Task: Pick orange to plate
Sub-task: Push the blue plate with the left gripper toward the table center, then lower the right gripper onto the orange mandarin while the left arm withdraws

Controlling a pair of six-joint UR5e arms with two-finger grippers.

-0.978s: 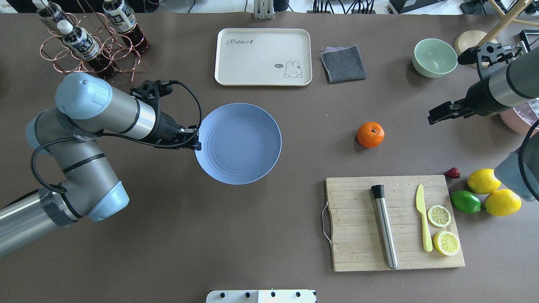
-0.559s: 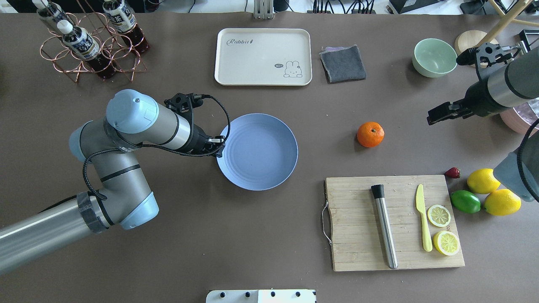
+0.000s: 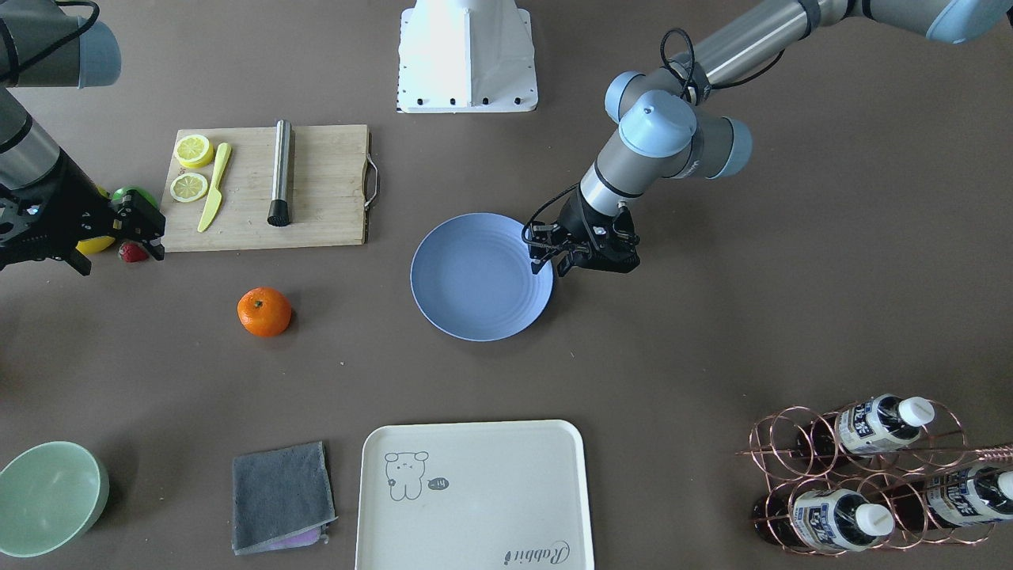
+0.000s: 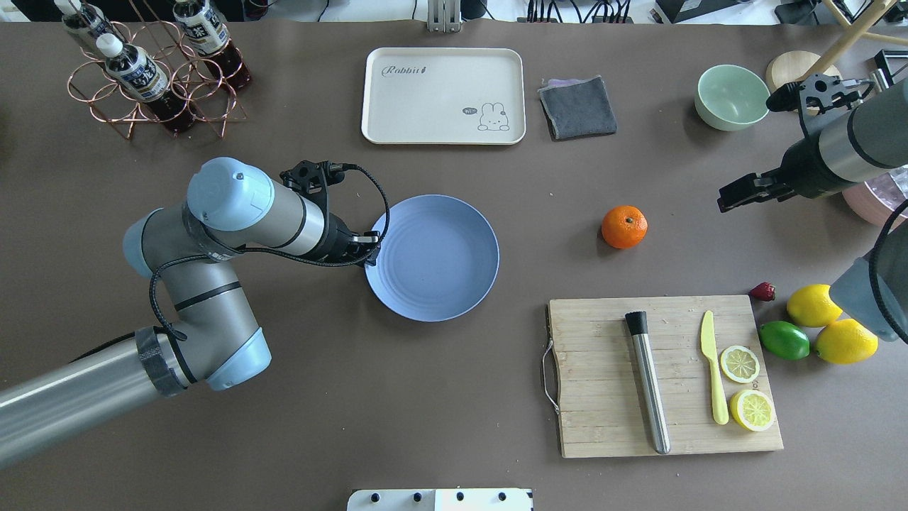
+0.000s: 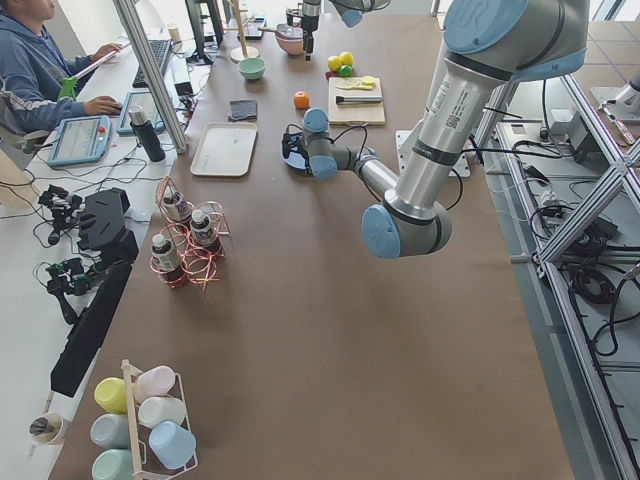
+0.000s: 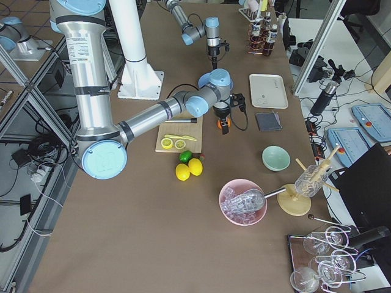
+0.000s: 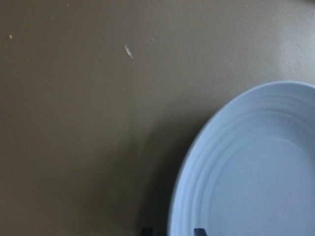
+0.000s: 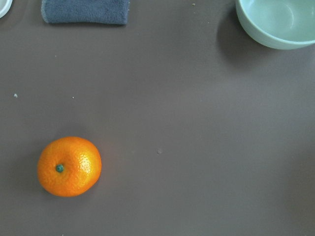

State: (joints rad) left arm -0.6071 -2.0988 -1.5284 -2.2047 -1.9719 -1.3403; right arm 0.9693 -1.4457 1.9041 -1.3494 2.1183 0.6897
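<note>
The orange [image 4: 624, 226] lay on the table [image 4: 355, 397], well apart from the plate [image 4: 454, 284]. The right pincer [image 4: 731, 195], hovering off to its side, would do best to come straight down over it, jaws wide across its middle, and close gently lest it roll. The left pincer [image 4: 370, 248] stood about half open on the plate's rim, one tip either side; how far the right one gaped I could not tell.

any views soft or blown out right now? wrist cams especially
Left wrist view: soft all over, the plate has a smeared rim and a heavy shadow beside it. Right wrist view: sharp, the orange shows peel texture and stem. Front-facing view: the white robot base is nearly blown out. Overhead view: even light, no glare.
</note>
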